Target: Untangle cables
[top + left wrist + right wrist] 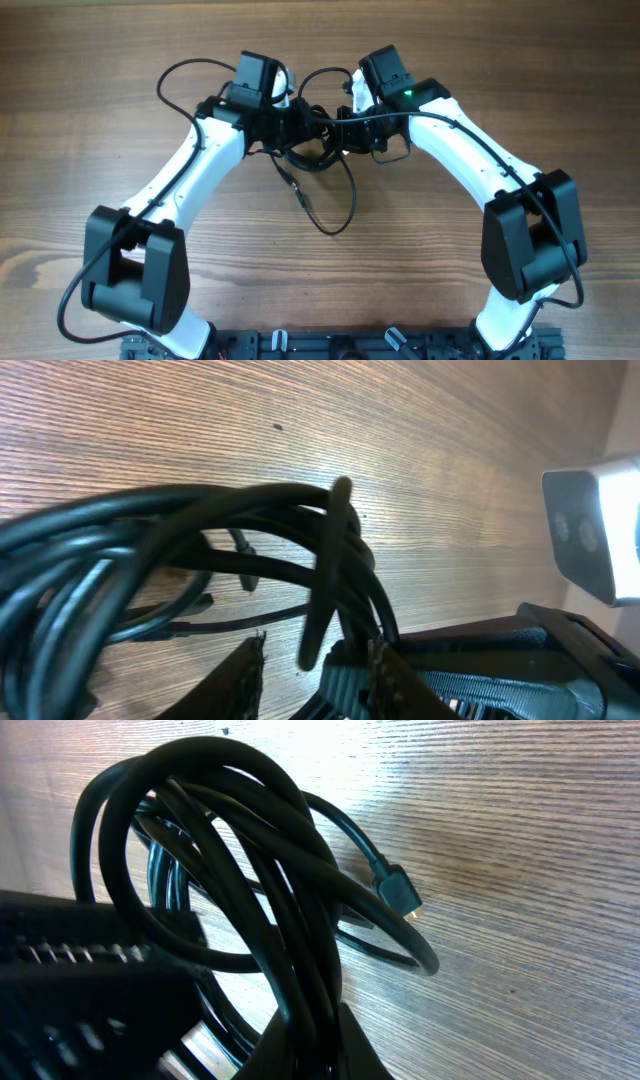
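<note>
My right fingers (315, 1055) pinch the cables (250, 840) shut. My left fingers (240, 675), seemingly part-open around one strand (325, 580), should close, then draw it toward nine o'clock.

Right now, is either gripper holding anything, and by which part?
Right gripper clamps the cables at the bundled coil, not the plug; left gripper looks open.

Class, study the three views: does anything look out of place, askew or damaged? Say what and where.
The cables are bunched in a knotted coil, one loop trailing across the table and a plug sticking out. No damage shows.
</note>
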### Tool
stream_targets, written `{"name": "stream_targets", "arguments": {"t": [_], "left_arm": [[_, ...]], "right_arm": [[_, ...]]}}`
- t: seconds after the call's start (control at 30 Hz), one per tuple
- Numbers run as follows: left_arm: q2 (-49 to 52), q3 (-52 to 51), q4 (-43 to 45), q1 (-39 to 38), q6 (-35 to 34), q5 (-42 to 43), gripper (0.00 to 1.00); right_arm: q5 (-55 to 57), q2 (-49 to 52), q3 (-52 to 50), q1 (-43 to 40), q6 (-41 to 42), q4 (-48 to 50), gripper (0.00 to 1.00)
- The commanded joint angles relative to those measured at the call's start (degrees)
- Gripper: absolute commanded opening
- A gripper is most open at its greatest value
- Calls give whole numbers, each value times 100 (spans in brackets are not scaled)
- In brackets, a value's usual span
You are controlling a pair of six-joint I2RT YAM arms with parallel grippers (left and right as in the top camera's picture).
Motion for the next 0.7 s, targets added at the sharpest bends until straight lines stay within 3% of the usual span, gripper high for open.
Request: {"name": "stream_targets", "arguments": {"t": [0.0,0.1,0.23,0.3,0.43,0.57,0.67], "left_arm": [[76,9,107,-184,-17,-411,31],[149,9,243,-190,-17,-400,4],[98,11,219,-46,96,-221,4],[87,11,131,120,527,256,4],[87,11,-221,575,1526,1443,4],[87,11,-693,1047,2546,2717,4],[87,11,-892,1172,2855,2935,4]], "right_arm": [[-260,61,46,35,52,48,4],[-258,61,46,35,22,57,4],[-640,52,61,4,-656,120,6],[-1399,-4,116,-103,-1333,116,22],[-1910,-313,131,-463,-1694,76,35],[-2341,-575,131,-844,-2199,72,59],[-2575,-581,131,-938,-2476,68,71]]}}
